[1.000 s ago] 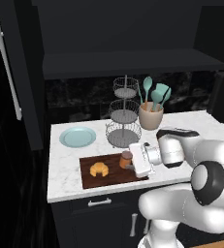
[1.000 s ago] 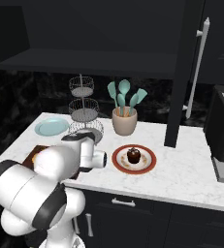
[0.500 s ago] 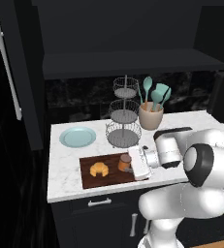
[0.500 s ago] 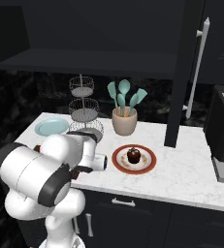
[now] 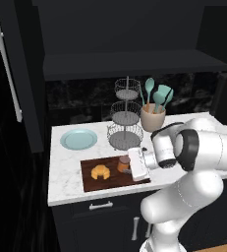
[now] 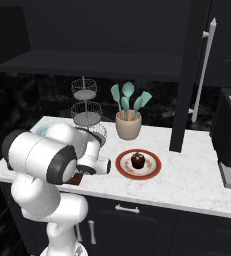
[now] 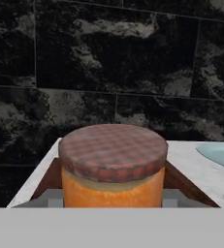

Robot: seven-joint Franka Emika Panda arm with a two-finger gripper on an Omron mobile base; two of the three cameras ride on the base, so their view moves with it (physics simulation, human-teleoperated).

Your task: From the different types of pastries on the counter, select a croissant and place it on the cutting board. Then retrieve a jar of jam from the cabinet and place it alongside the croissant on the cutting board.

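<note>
The two-finger gripper (image 5: 130, 165) clasps the small orange jam jar (image 5: 124, 164) (checked brownish lid), right of the golden crescent croissant (image 5: 100, 172) on the dark reddish-brown wooden cutting board (image 5: 93, 181).

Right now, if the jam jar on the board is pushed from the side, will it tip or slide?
The jar of jam looks squat and wide, so it would probably slide rather than tip. Its walls look smooth, perhaps slippery. It is likely rigid and heavy for its size. The croissant lies close beside it on the cutting board, so a push that way might bump it.
</note>
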